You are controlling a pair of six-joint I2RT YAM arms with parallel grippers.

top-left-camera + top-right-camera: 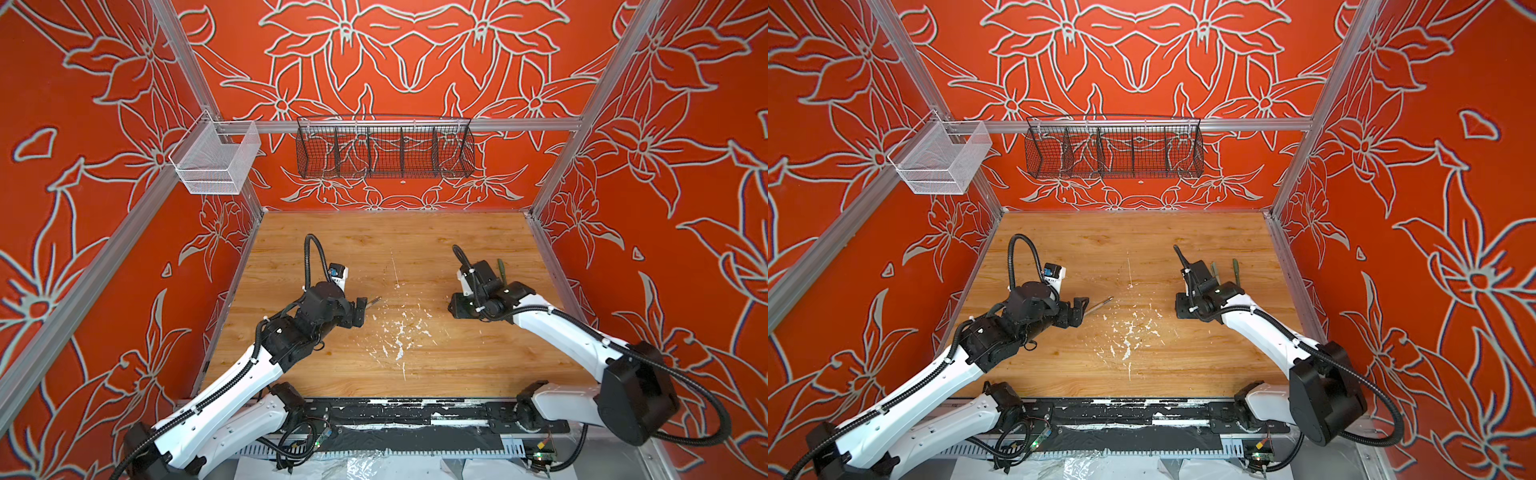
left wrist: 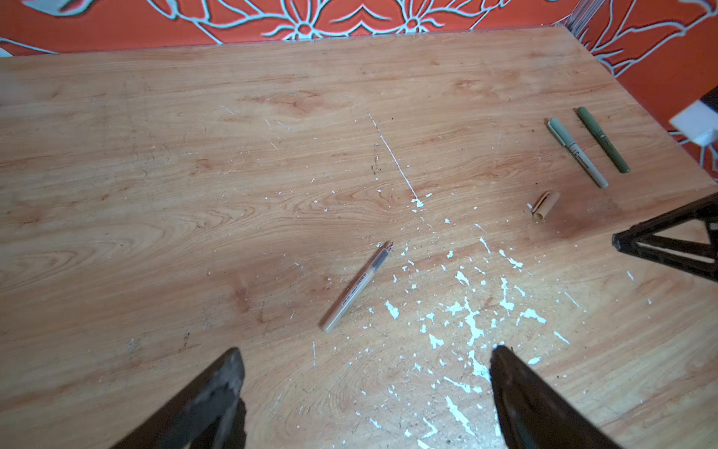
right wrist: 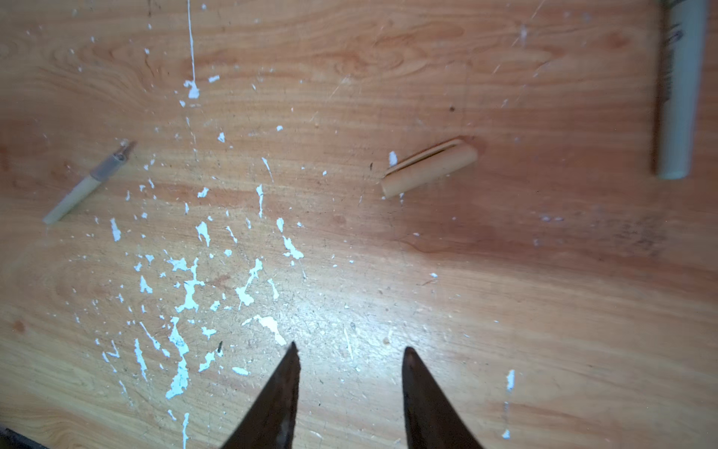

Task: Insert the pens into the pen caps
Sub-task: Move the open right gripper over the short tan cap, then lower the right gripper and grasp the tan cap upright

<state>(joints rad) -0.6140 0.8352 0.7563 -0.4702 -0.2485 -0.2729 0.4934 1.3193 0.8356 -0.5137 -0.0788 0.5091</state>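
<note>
Wrist views show left gripper [image 2: 365, 350] spread empty, right gripper [image 3: 350, 347] parted, empty.

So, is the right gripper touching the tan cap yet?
Apart. The right wrist view shows the right gripper open and empty, short of the tan cap, with bare table between them.

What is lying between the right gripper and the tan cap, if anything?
Nothing visible. In the right wrist view only table with flat paint flecks lies between the open right gripper and the tan cap; the pale green pen is off to one side.
</note>
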